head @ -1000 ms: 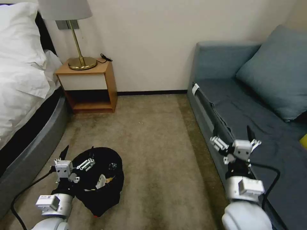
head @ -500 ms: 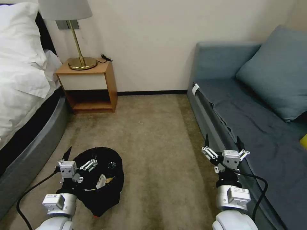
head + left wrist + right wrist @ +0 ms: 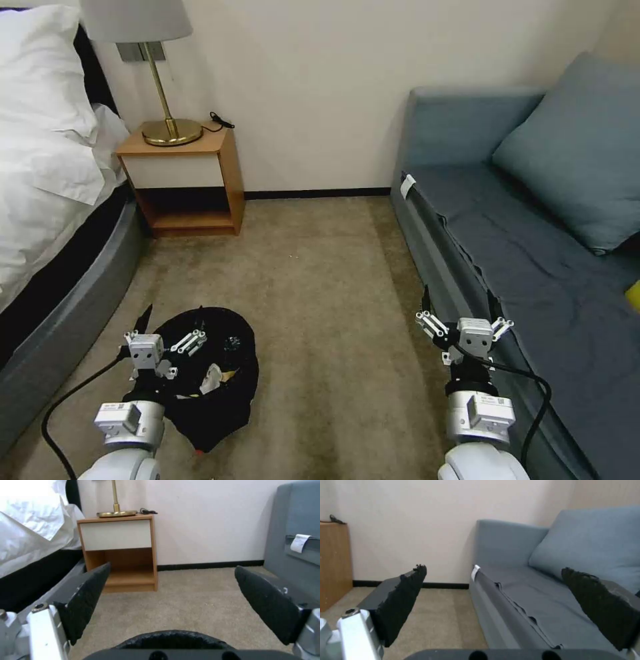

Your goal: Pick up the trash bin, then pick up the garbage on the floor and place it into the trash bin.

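Robot waits on bedroom carpet, both grippers spread wide and empty.
The trash bin (image 3: 212, 373), litter inside, sits just beside the left gripper (image 3: 168, 327); the right gripper (image 3: 459, 308) hovers by the sofa (image 3: 533, 253).

Beige carpet floor (image 3: 320, 280), with furniture around it.
On it stand the trash bin (image 3: 227, 400), a wooden nightstand (image 3: 183, 180) and a blue sofa (image 3: 533, 267).

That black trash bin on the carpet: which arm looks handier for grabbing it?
Probably the left. The left gripper hovers open over the trash bin, while the right gripper hangs open by the sofa.
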Tool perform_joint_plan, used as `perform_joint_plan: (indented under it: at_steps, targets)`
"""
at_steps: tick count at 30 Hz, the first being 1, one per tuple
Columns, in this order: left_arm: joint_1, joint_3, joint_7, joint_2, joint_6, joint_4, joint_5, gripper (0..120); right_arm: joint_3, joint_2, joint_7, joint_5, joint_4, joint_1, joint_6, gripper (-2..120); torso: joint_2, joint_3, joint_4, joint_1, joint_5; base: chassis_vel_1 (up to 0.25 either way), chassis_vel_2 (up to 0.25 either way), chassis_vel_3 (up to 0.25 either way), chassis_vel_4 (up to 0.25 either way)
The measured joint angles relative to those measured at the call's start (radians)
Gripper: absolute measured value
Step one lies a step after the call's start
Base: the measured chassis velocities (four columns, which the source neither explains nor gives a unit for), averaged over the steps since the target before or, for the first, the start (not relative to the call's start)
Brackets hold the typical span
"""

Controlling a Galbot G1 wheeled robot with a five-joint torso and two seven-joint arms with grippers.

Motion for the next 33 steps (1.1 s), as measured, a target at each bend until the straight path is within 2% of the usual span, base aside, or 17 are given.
perform_joint_plan:
  at_steps: [33]
  targets:
    - [0.000,-0.001,0.000,0.000,0.000,-0.002,-0.001,100,-0.001,-0.002,0.003,0.003,0.000,0.002,-0.001,100,0.000,0.000,0.0000,0.000,0.0000,0.000,0.000,0.000,0.000]
